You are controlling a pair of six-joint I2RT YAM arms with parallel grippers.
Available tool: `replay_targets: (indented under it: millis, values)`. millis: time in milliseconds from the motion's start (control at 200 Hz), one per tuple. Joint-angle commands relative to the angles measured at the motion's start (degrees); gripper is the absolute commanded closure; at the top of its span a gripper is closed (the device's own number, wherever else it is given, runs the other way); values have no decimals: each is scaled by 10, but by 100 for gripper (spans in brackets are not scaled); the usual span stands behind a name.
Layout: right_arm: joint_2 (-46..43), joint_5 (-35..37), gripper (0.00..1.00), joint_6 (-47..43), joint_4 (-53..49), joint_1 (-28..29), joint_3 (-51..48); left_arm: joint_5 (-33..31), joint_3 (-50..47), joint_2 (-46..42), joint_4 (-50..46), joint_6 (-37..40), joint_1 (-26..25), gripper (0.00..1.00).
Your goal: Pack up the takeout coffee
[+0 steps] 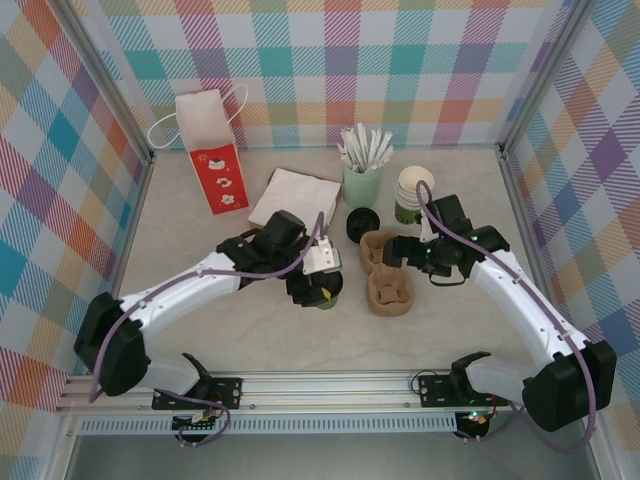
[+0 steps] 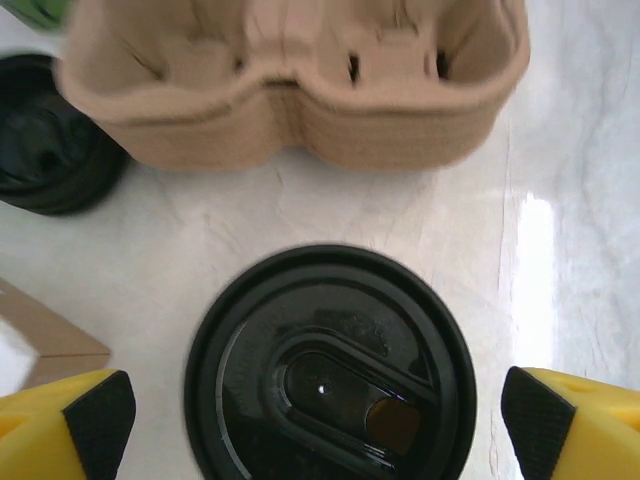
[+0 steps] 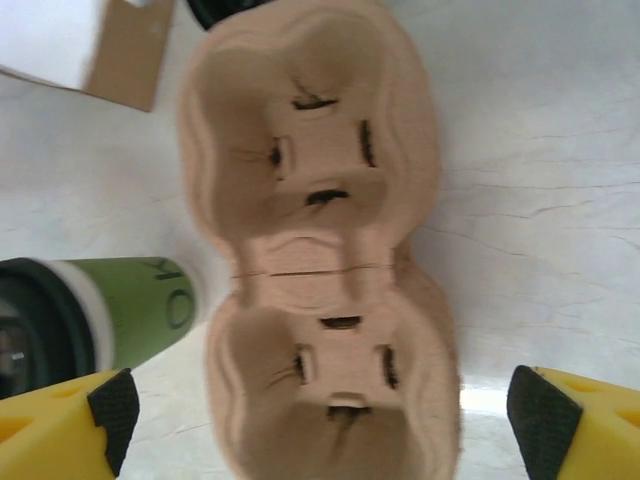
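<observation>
The coffee cup stood by the cup tray, and both jaws were open.
The takeout coffee stood upright on the desk with its black lid on, just beside the brown two-cup tray. The left jaws were spread wide, one on each side of the lid, not touching it. The right jaws were spread wide too, one on each side of the tray, holding nothing. A loose black lid lay near the tray's far end.

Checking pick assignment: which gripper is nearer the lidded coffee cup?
Left. The left gripper hangs directly over the lidded coffee cup, jaws open either side of it. The right gripper is above the cardboard carrier, with the cup off to its left.
</observation>
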Motion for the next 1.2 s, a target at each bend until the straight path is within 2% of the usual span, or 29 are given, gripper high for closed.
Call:
replay_targets:
  millis: [0, 65, 230, 310, 375, 425, 545, 750, 1195]
  values:
    - [2, -70, 8, 7, 21, 15, 28, 16, -32, -73, 75, -71, 8, 3]
    - [15, -82, 11, 16, 29, 38, 38, 3, -51, -104, 91, -109, 15, 3]
    - [79, -93, 21, 29, 36, 109, 81, -78, -81, -161, 125, -241, 27, 5]
    - [113, -95, 23, 34, 43, 140, 100, -136, -77, -171, 100, -328, 31, 6]
    - [137, -92, 25, 38, 48, 163, 111, -173, -62, -162, 36, -389, 40, 6]
    - [156, -91, 28, 41, 50, 173, 118, -171, -50, -149, 0, -433, 53, 8]
    - [197, -88, 35, 43, 39, 183, 137, -116, -38, -113, -28, -504, 75, 11]
    - [231, -90, 44, 46, 13, 186, 148, -32, -45, -63, 14, -556, 79, 16]
    - [263, -111, 52, 44, 0, 188, 150, 1, -41, -1, -10, -523, 78, 28]
